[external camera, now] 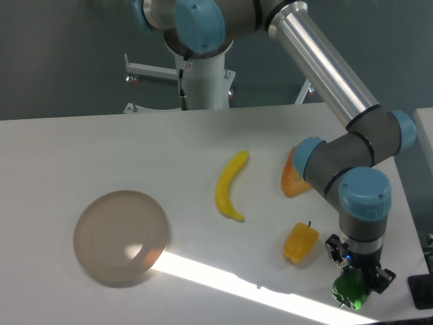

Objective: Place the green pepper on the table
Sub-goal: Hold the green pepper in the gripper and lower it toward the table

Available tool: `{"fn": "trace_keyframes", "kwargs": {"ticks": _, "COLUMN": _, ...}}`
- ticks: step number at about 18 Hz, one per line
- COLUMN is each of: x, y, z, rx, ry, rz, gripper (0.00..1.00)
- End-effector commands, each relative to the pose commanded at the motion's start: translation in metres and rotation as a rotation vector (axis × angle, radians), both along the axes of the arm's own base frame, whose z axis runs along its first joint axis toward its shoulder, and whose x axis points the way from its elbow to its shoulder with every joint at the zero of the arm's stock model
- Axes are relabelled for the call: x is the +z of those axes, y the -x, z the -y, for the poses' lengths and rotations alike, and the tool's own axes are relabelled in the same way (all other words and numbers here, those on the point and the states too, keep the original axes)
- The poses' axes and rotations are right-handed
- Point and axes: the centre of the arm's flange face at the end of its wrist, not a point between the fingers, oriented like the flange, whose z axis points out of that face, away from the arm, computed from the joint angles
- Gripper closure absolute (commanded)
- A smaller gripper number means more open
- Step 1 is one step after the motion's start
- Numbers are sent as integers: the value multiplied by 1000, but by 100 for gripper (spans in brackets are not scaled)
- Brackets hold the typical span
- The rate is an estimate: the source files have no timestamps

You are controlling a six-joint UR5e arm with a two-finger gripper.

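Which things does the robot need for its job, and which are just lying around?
For the job:
- green pepper, at the end effector
- table, where it goes

Just lying about:
- banana
- yellow pepper
- orange piece, partly hidden behind the arm
- round dish

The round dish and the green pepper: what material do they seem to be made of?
The round dish looks like translucent brownish-grey plastic or glass: light glows through its rim. The green pepper, at the gripper, looks like glossy moulded plastic, judging by its bright highlights, but it could be real.
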Motion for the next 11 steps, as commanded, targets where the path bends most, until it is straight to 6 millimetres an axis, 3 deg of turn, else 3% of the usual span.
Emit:
{"fn": "trace_keyframes", "kwargs": {"ticks": 7, "x": 1, "y": -3, "z": -2, "rx": -1, "ry": 0, "rz": 0, "gripper": 66}}
{"fn": "trace_keyframes", "kwargs": {"ticks": 11, "x": 11, "y": -11, "z": -1, "rx": -8, "ry": -4, "rz": 4, "gripper": 66}}
